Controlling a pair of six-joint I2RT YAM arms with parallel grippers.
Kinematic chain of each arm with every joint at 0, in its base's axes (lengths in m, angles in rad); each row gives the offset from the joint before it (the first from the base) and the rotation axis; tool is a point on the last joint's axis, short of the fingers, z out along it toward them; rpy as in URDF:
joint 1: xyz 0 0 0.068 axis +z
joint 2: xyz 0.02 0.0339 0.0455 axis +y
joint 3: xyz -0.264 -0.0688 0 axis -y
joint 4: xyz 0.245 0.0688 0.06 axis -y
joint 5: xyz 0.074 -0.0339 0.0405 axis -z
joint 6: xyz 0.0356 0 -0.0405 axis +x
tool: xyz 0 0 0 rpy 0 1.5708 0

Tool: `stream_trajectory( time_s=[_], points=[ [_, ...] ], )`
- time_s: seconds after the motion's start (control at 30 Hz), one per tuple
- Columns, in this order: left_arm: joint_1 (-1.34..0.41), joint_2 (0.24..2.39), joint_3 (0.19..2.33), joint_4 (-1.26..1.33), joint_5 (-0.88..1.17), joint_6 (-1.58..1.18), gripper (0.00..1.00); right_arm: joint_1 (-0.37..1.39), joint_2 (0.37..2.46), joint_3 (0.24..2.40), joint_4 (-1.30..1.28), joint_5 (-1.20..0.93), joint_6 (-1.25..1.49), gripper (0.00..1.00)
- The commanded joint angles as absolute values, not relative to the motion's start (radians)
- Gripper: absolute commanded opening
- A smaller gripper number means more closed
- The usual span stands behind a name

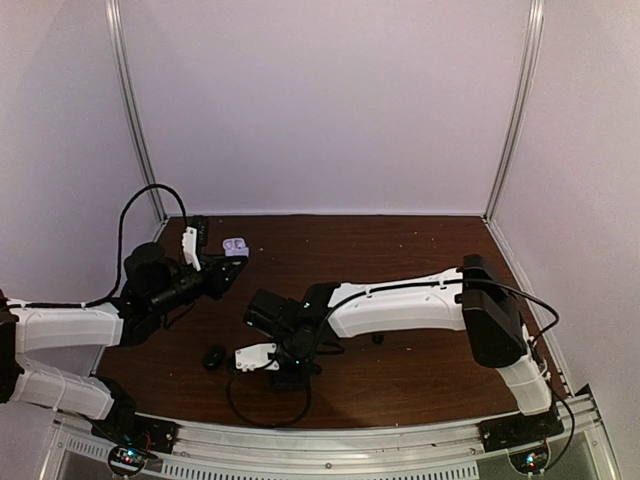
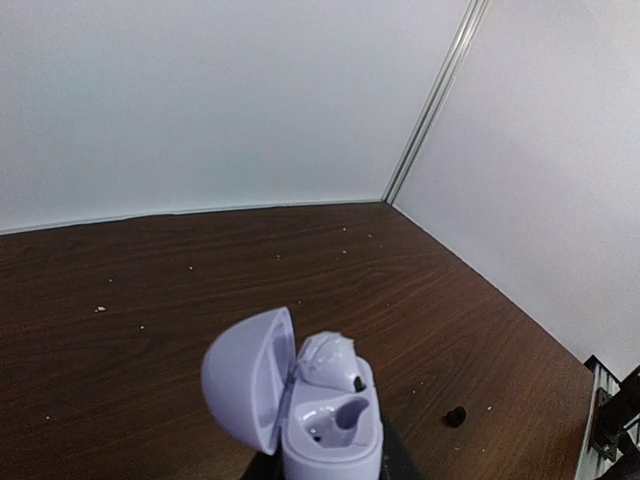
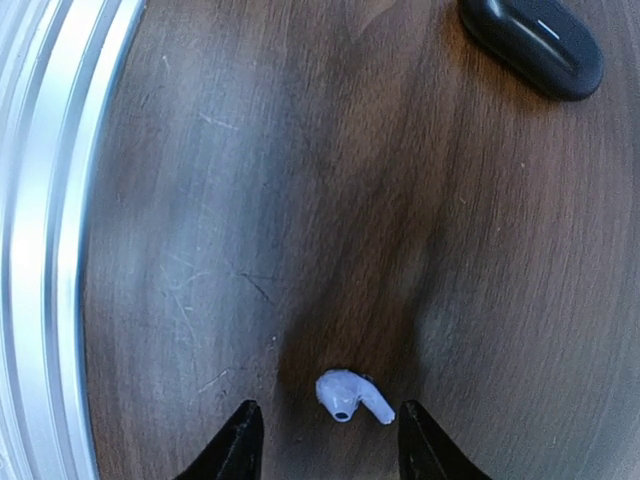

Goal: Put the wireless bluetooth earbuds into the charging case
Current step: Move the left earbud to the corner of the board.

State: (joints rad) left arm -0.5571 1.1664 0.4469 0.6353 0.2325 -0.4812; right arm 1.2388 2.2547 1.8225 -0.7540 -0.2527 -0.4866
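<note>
Rail: a metal rail [image 3: 40, 200] runs along the near edge of the desk [image 3: 200, 150], a dark wood-grain surface.
Right arm: reaches from the right base across to the near left part of the desk and points downward.
Right tool: the right tool [image 3: 328, 432] is spread wide, with one black fingertip on each side of a white earbud [image 3: 350, 395]. Neither fingertip touches it in the wrist view.
White earbud: lies flat on the desk between the fingertips. Its short stem points toward the right-hand finger in the wrist view.
Black oval object: a glossy black oval object [image 3: 535, 40] rests on the desk beyond the white earbud and well apart from it. The top view shows it just left of the right tool.
Black earbud: a small rounded black earbud [image 2: 456, 415] lies alone on the desk, under the forearm of the right arm in the top view.
Left tool: the left tool [image 1: 228, 258] is clamped on the charging case [image 2: 320, 415] and holds it above the far left part of the desk.
Charging case: pale lavender and upright, with its lid hinged open to the left in the wrist view.
Seated earbud: one white seated earbud [image 2: 328, 358] sits in the rear socket. The socket in front of it shows its bare hollow.
Walls: plain pale walls [image 2: 200, 100] stand behind the desk.
</note>
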Motion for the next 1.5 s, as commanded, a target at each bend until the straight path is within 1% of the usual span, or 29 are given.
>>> stream_trajectory(
  time_s=[0.0, 0.1, 0.3, 0.5, 0.67, 0.83, 1.03, 1.13, 1.33, 1.4, 1.47],
  points=[
    [-0.551, 1.169, 0.44, 0.699, 0.244, -0.486, 0.0, 1.243, 2.294, 1.861, -0.739, -0.239, -0.497, 0.44],
    [-0.551, 1.174, 0.44, 0.7, 0.247, -0.486, 0.0, 1.243, 2.31, 1.87, -0.744, -0.236, -0.498, 0.4],
    [-0.55, 1.178, 0.443, 0.698, 0.244, -0.484, 0.0, 1.243, 2.318, 1.859, -0.769, -0.223, -0.49, 0.27],
    [-0.551, 1.184, 0.448, 0.697, 0.241, -0.48, 0.0, 1.233, 2.255, 1.744, -0.749, -0.209, -0.444, 0.14],
    [-0.551, 1.19, 0.451, 0.694, 0.243, -0.477, 0.0, 1.214, 2.179, 1.608, -0.735, -0.19, -0.391, 0.09],
    [-0.551, 1.198, 0.453, 0.696, 0.242, -0.473, 0.0, 1.18, 2.085, 1.446, -0.738, -0.169, -0.328, 0.07],
    [-0.551, 1.212, 0.458, 0.702, 0.247, -0.47, 0.0, 1.085, 1.998, 1.267, -0.759, -0.128, -0.25, 0.06],
    [-0.55, 1.222, 0.463, 0.705, 0.253, -0.468, 0.0, 1.048, 1.978, 1.249, -0.781, -0.107, -0.231, 0.07],
    [-0.551, 1.225, 0.462, 0.716, 0.262, -0.465, 0.0, 1.041, 2.016, 1.299, -0.882, -0.094, -0.205, 0.1],
    [-0.551, 1.221, 0.458, 0.717, 0.26, -0.465, 0.0, 1.043, 2.033, 1.306, -0.906, -0.082, -0.197, 0.13],
    [-0.55, 1.218, 0.453, 0.722, 0.264, -0.465, 0.0, 1.044, 2.048, 1.316, -0.919, -0.073, -0.187, 0.19]
  ],
)
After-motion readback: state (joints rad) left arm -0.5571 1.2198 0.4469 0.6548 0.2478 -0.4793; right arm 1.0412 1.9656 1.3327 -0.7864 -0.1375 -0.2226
